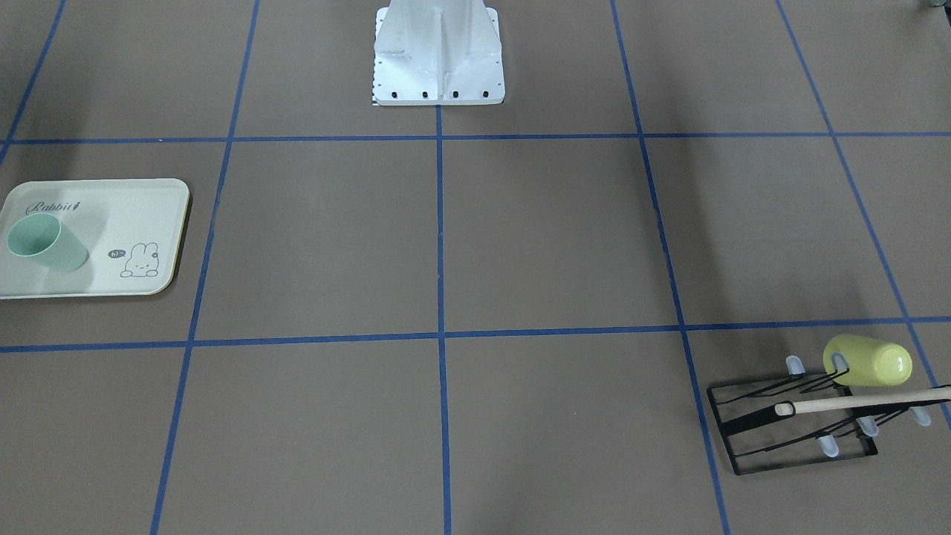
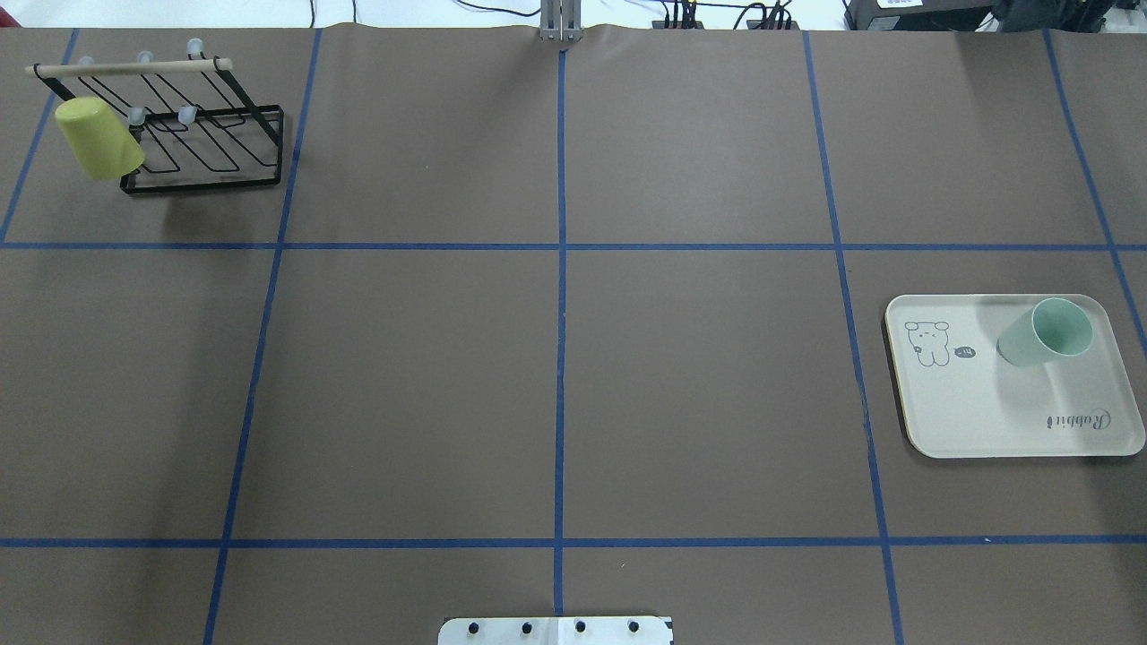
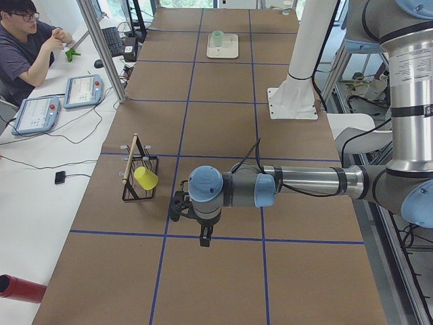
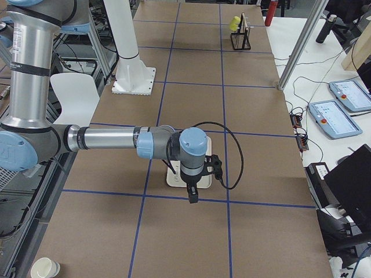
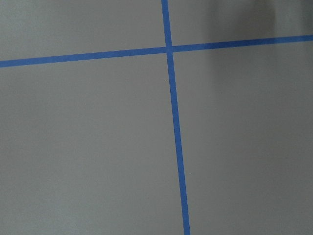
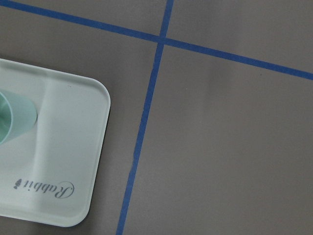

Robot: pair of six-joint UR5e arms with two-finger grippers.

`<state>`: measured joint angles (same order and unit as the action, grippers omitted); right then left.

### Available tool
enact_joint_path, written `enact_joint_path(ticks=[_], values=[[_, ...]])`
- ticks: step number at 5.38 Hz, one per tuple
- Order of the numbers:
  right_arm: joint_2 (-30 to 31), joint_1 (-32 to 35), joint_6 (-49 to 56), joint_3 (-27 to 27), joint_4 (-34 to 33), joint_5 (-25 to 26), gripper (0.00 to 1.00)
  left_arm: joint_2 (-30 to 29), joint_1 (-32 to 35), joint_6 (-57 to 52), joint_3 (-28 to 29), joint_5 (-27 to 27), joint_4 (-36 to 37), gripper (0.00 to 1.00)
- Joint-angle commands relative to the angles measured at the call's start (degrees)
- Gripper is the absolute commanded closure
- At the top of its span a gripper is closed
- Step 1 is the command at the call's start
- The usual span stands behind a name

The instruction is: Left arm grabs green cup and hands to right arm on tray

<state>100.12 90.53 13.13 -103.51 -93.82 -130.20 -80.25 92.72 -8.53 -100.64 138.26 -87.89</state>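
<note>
The overhead view looks forward and down over the desk [image 2: 403,385]. The front-facing view faces it, steeply down, sharing the tray [image 2: 986,412] and black wire rack [image 2: 206,185]. Side views look along the desk from either end. Wrist cameras sit close above it.

**Bench** [image 2: 699,403]: brown covering, marked into large squares by blue tape lines [image 2: 561,358].

**Black wire rack** [image 2: 202,185]: stands in the far corner on the robot's left. Flat rectangular base with upright wire prongs that have pale translucent caps [image 2: 186,115].

**Wooden rod** [image 2: 130,67]: light-coloured, lies across the top of the rack.

**Yellow-green cup** [image 2: 97,139]: sits tilted on a prong at the rack's outer end, base outward.

**Side desk** [image 3: 40,203]: white, runs alongside the bench. It carries:
- two grey-and-blue control tablets [image 3: 82,90], cabled
- a small black device [image 3: 60,177]
- a red cylinder [image 3: 20,289] at the near end

**Person** [image 3: 24,47]: seated at the desk's far end.

**Aluminium post** [image 3: 101,47]: stands between desk and bench.
</note>
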Motion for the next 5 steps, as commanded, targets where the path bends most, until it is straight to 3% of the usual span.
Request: enact_joint_path(ticks=[1, 5], values=[[0.07, 0.00, -0.04, -0.02, 0.57, -0.14, 0.00, 0.01, 0.00, 0.00, 0.00, -0.01, 0.00, 0.00], [0.16, 0.00, -0.21, -0.02, 0.57, -1.54, 0.00, 0.01, 0.00, 0.00, 0.00, -0.27, 0.00, 0.00]])
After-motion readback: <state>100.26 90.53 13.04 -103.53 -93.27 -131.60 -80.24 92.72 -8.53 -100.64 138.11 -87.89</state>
